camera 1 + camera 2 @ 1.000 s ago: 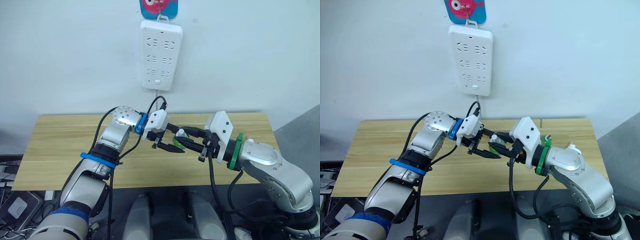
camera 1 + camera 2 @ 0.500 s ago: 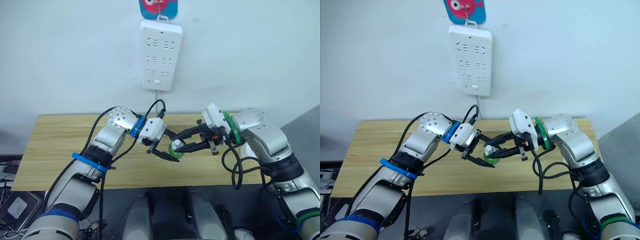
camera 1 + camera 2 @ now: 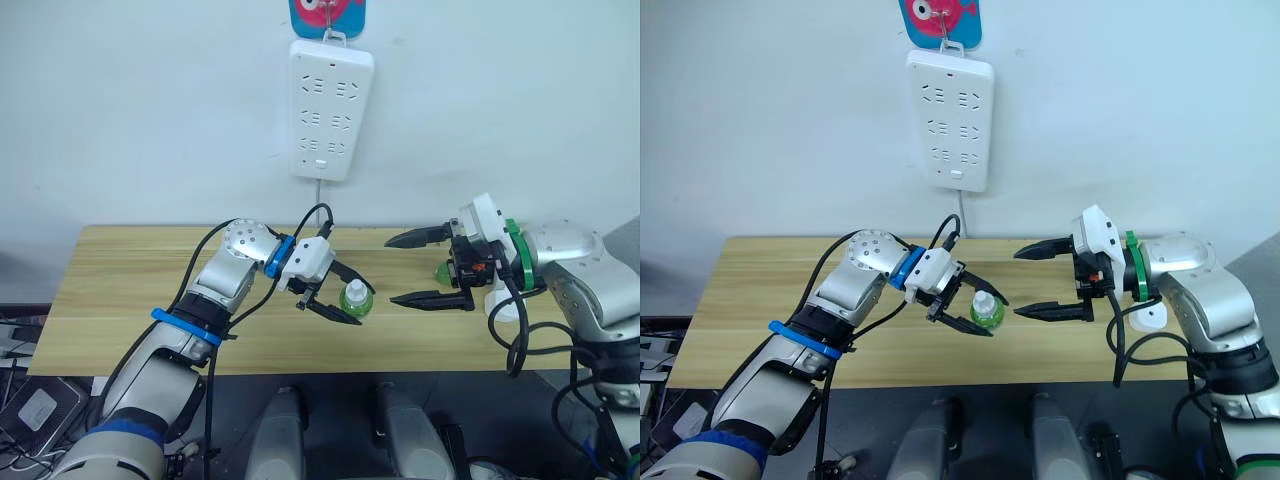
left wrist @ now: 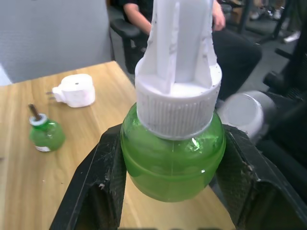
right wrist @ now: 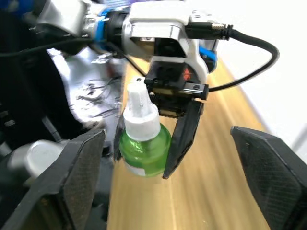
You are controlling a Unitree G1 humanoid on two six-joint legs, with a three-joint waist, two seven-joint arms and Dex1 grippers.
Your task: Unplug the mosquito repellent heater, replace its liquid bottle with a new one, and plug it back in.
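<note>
My left hand [image 3: 345, 299] is pinching the new one [image 4: 172, 158], glossy translucent green with a ribbed white cap; my right hand [image 3: 420, 268] is gaping wide, facing it.

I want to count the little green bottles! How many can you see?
2. One capped green bottle is held in the left gripper, above the table's front edge. The other green bottle, uncapped with its wick showing, stands on the table near the white heater. Others could be hidden.
</note>
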